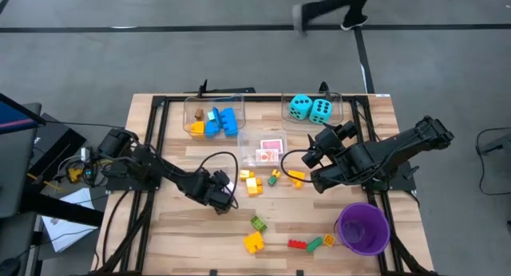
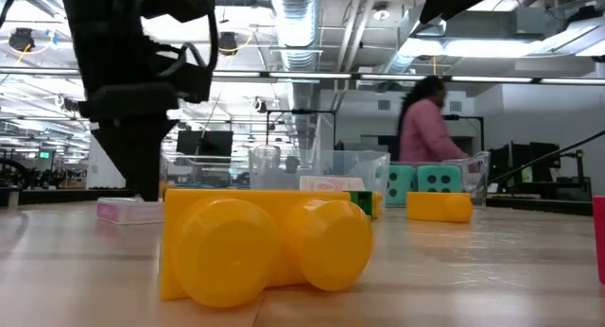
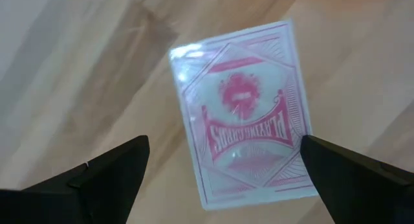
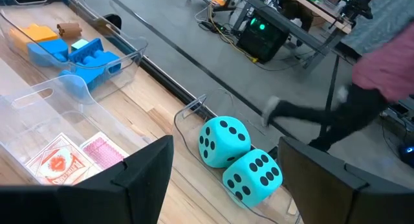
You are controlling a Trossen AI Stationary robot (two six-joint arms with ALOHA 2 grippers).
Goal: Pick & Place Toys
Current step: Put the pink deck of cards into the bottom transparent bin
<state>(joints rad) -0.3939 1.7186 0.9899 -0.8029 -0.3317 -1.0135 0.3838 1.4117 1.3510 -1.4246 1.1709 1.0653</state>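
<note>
A red-and-white card pack (image 3: 242,114) lies flat on the wooden table (image 1: 184,228), left of centre; it also shows in the low view (image 2: 128,212). My left gripper (image 3: 226,185) (image 1: 226,195) points steeply down over it, open, one finger on either side of the pack; I cannot tell if either touches it. My right gripper (image 1: 311,154) (image 4: 226,185) hangs open and empty above the table's right half, facing the far bins. Loose bricks lie mid-table: yellow (image 1: 253,184), green (image 1: 274,179), orange (image 1: 296,176).
Three clear bins stand at the far edge: one with blue and yellow bricks (image 1: 215,120), one with card packs (image 1: 269,150), one with two turquoise dice (image 1: 310,108). A purple cup (image 1: 363,228) stands near right. More bricks lie at the near edge, a yellow one (image 2: 265,247) among them. A person (image 2: 425,119) passes behind the table.
</note>
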